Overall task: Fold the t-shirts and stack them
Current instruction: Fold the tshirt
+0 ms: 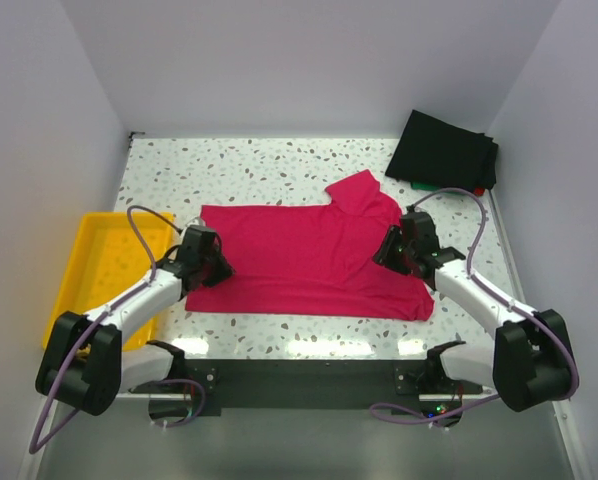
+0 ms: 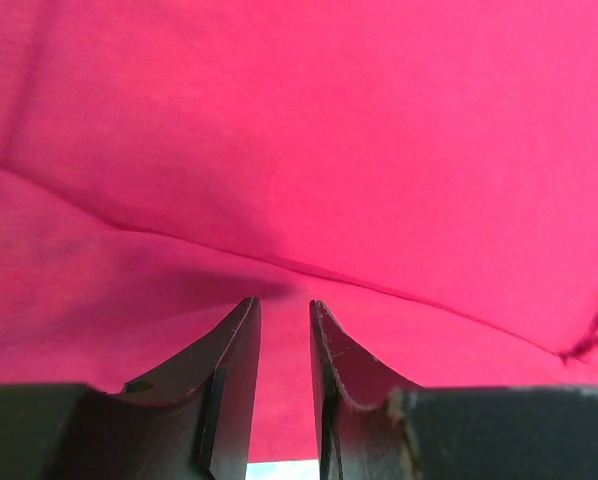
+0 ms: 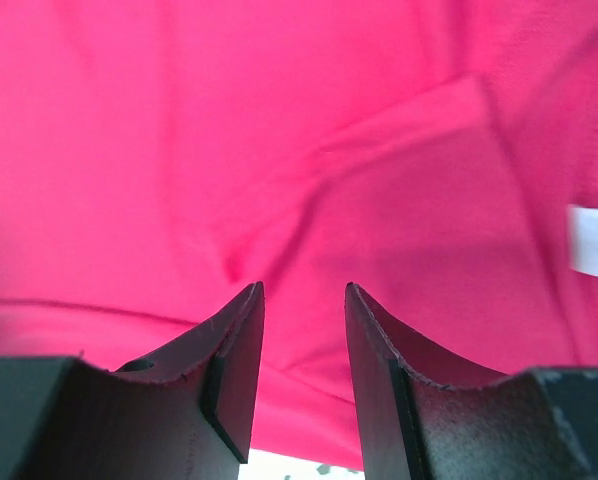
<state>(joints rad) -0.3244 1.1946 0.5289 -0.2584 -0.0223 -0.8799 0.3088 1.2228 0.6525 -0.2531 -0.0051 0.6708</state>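
Crimson-pink t-shirt (image 1: 309,255): is lying flat in the middle of the speckled table (image 1: 259,165), spreading as a broad band from the left arm's side to the right arm's side, its near edge running close to the table's near edge.
Sleeve (image 1: 359,190): is sticking out from the shirt's far right part, pointing toward the back wall.
Creases: one long straight fold line is crossing the cloth in the left wrist view; several softer ones are meeting ahead of the fingers in the right wrist view.
Neck tag (image 3: 593,241): is showing as a small white patch at the right edge of the right wrist view, blurred.
Left gripper (image 2: 284,302): is hanging low over the shirt's left end, aiming along the cloth. Its jaws are standing a narrow way apart with nothing pinched between them, and pink cloth is showing through the gap. Whether the tips are touching the cloth cannot be told.
Right gripper (image 3: 304,288): is hanging over the shirt's right end, near the sleeve. Its jaws are standing apart, somewhat wider than the left pair, gripping nothing.
Black t-shirts (image 1: 444,150): are lying as a folded pile in the table's far right corner, near the pink sleeve but apart from it.
Green edge (image 1: 422,185): is peeking out at the near side of the black pile.
Yellow tray (image 1: 104,250): is sitting at the table's left edge, beside the left arm and apart from the pink shirt.
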